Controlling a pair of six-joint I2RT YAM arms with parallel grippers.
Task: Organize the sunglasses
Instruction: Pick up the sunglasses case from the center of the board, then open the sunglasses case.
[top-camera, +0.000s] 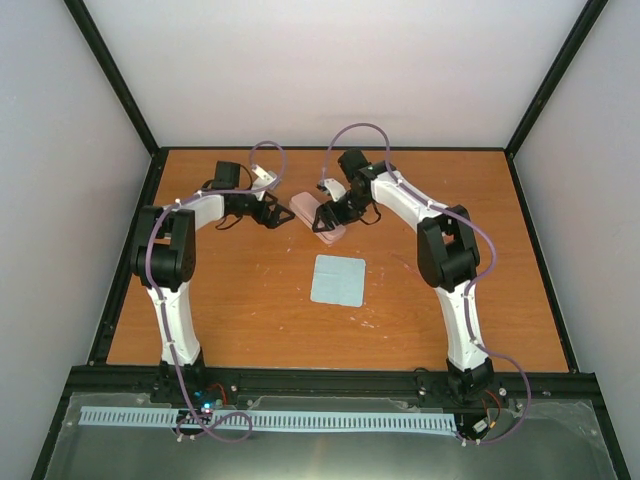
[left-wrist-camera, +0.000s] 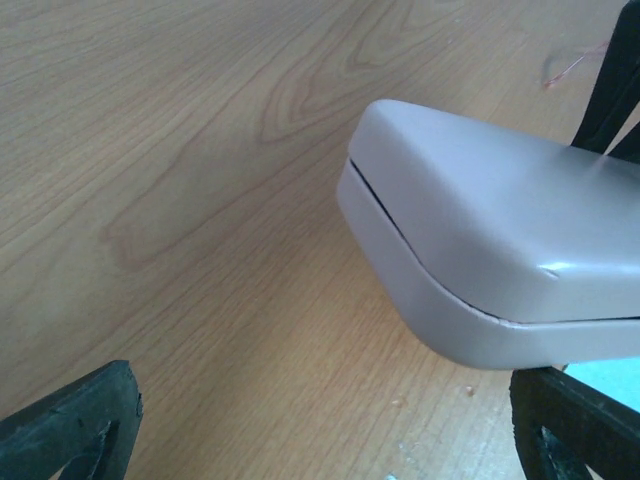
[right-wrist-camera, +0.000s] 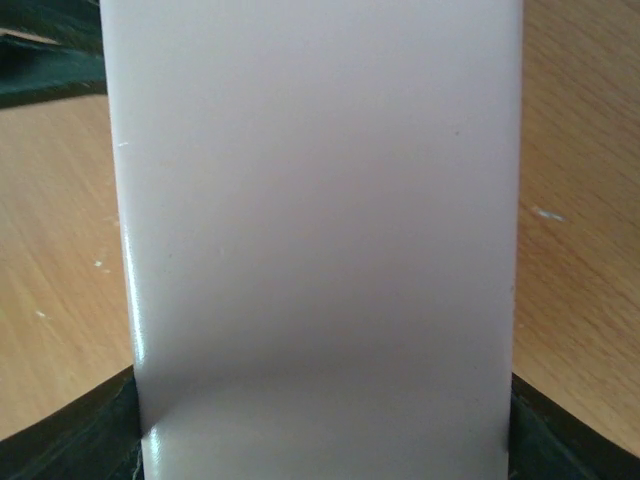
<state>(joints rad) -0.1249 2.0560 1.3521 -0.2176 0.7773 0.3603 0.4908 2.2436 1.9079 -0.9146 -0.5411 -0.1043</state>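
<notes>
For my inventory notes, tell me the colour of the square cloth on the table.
The cloth is plain light blue, clearest in the top external view.

A: Is it bright?
B: Yes. Soft light comes from above. The top view is sharp, with faint shadows on the orange table (top-camera: 250, 300).
A: And up close?
B: The pink case (right-wrist-camera: 320, 230) looks smooth and a bit blurry, with a white shine on its edge. The left gripper (left-wrist-camera: 320, 410)'s fingers (left-wrist-camera: 70, 425) are dark and fuzzy.
</notes>
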